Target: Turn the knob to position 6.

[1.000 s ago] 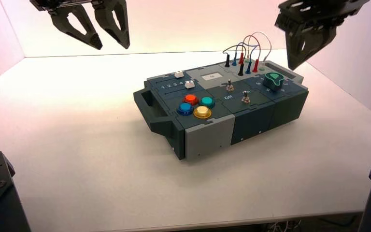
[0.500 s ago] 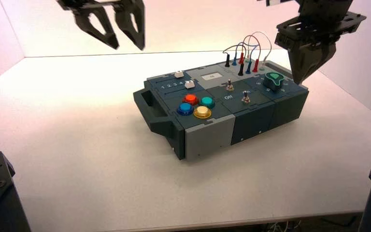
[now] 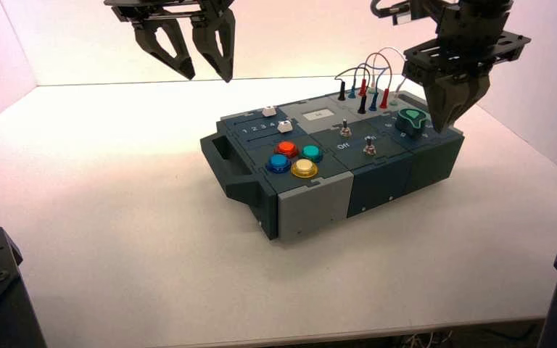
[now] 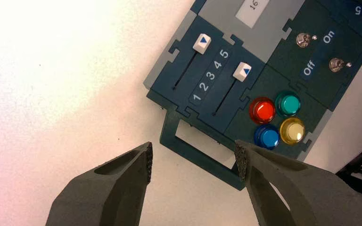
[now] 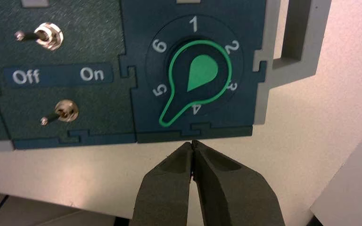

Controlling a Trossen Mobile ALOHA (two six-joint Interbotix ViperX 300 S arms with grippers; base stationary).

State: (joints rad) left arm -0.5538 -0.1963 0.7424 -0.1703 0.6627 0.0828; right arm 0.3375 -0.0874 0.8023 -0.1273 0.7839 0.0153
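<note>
The knob (image 3: 411, 119) sits at the box's right end, green-topped and teardrop-shaped. In the right wrist view the knob (image 5: 200, 84) has its pointed end between the numerals 4 and 5 of a dial marked 1 to 6. My right gripper (image 3: 442, 127) is shut and empty, hovering just off the box's edge beside the knob; its tips (image 5: 192, 143) are clear of the box. My left gripper (image 3: 207, 75) is open and empty, high behind the box's left end. In the left wrist view the left gripper (image 4: 193, 160) hangs over the box's handle (image 4: 202, 161).
The box (image 3: 312, 206) stands turned on the white table. It bears two white sliders (image 4: 201, 42), four coloured push buttons (image 3: 294, 158), two metal toggle switches (image 5: 49, 35) by Off/On lettering, and looped wires (image 3: 370, 72) at the back. A white wall rises close on the right.
My right gripper has come down to the box's edge beside the knob. My left gripper has moved rightward above the back of the table. The knob has not turned.
</note>
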